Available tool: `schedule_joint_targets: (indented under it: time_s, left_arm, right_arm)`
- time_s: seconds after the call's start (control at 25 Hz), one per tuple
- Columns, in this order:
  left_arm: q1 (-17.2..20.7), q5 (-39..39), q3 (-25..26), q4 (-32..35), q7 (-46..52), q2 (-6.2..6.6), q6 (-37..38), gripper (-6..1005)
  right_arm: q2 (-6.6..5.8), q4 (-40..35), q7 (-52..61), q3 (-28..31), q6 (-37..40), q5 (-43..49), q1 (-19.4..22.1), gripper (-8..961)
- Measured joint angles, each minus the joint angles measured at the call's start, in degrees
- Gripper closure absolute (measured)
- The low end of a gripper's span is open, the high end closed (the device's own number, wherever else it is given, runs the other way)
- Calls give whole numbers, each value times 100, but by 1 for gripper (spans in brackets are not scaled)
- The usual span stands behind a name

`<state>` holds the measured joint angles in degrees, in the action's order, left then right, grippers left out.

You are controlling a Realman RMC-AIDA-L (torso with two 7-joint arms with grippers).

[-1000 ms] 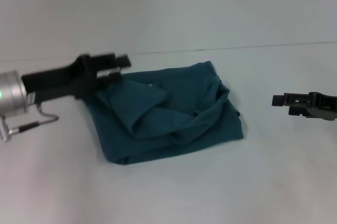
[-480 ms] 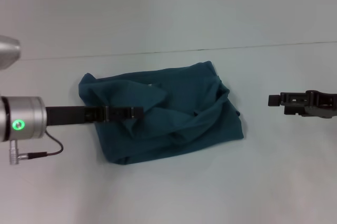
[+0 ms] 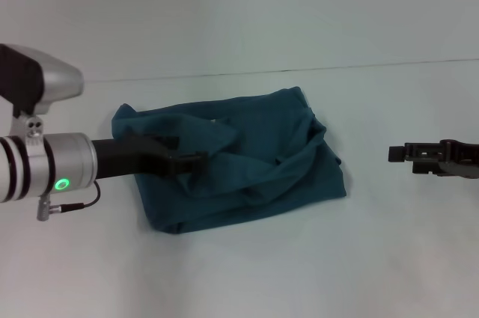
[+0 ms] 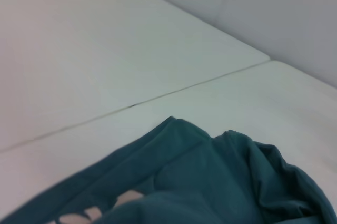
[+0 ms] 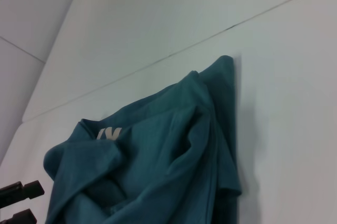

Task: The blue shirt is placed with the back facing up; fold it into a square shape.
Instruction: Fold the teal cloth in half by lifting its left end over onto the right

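1. The blue shirt (image 3: 239,157) lies bunched in the middle of the head view on the white table (image 3: 247,273), a rumpled block with loose folds rather than a flat square. Its long axis runs from the left of the frame toward the right, tilting slightly upward at the right end.

2. The left gripper (image 3: 191,159) reaches in from the left edge of the head view, with its fingertips over the left-centre part of the cloth. Its fingers are partly open, but I cannot tell whether they pinch any fabric or merely sit above it.

3. The right gripper (image 3: 398,154) hangs at the right edge of the head view, well apart from the shirt's right border with bare table between. Its fingers are spread.

4. The left arm is much the nearer, and the shirt extends rightward from its tip; any pull or smoothing would, in my judgement, start there.

5. The left wrist view shows a scrap of white lettering (image 4: 92,214) at the bottom left of the frame, which the head view barely hints at. The right wrist view shows the same lettering (image 5: 109,133) peeking from a fold, plus the raised far corner (image 5: 224,63), and two dark fingertips of the right gripper at the bottom-left corner.
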<state>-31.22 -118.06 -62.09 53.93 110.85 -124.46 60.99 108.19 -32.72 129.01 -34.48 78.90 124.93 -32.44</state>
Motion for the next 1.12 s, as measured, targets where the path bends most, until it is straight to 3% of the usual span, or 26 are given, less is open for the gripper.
schedule_joint_targets:
  time_s: [0.32,0.68,1.12]
  left_arm:
    - [309,626,-968,256,-1263,-20,-671,344]
    - [365,617,-1683,124,-1761,-25,-1507,349]
    - [405,622,-1830,-9,-1785,-26,-2149,354]
  right_arm:
    - [4,11,20,8,-72,14,10,70]
    - [9,14,67,29,-108,14,10,70]
    - [9,20,90,30,-129,14,10,69]
